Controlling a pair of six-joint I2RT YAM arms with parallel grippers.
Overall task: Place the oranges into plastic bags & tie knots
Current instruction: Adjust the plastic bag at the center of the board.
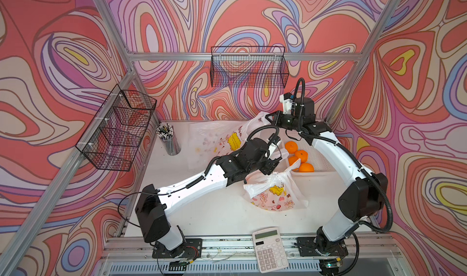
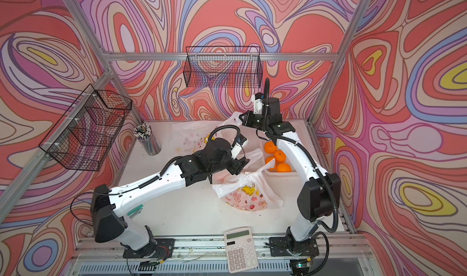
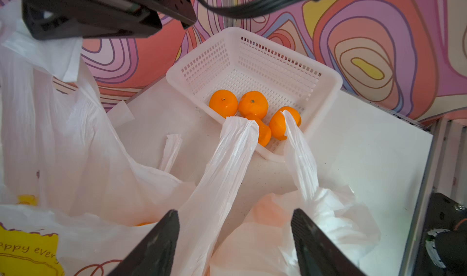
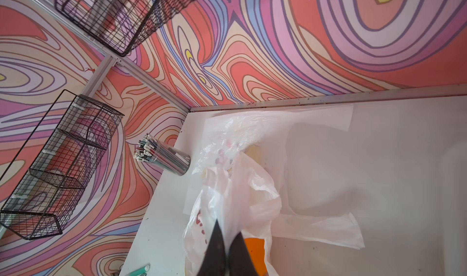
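**Two bag strips point at the orange basket**

The white basket (image 3: 278, 64) holds four oranges (image 3: 252, 104). They all crowd at the end closest to the bags.

The full bag (image 1: 275, 196) has bunny pictures on it. It sits on the table (image 1: 202, 211) just beside that end of the basket. In the left wrist view, orange colour glows through its thin side. Its top is pulled into a knot (image 1: 278, 176) that points up. Two long handle strips (image 3: 227, 166), one from this bag and one from a second bag, run straight toward the basket. Their tips lie over the basket's rim, on top of the oranges.

The left gripper (image 3: 234, 211) hangs over the full bag and faces the basket. Its two fingers stand wide apart. One strip lies between them, but the fingers do not squeeze it, so this pincer holds nothing.

The right gripper (image 4: 227, 228) is just past the far corner of the basket. Its fingers are pressed tight together on the thin plastic of the second bag (image 1: 235, 140). The pinched end is lifted up. The rest of the bag hangs down from the fingers, stretching away from the basket, with its yellow bubble facing up.
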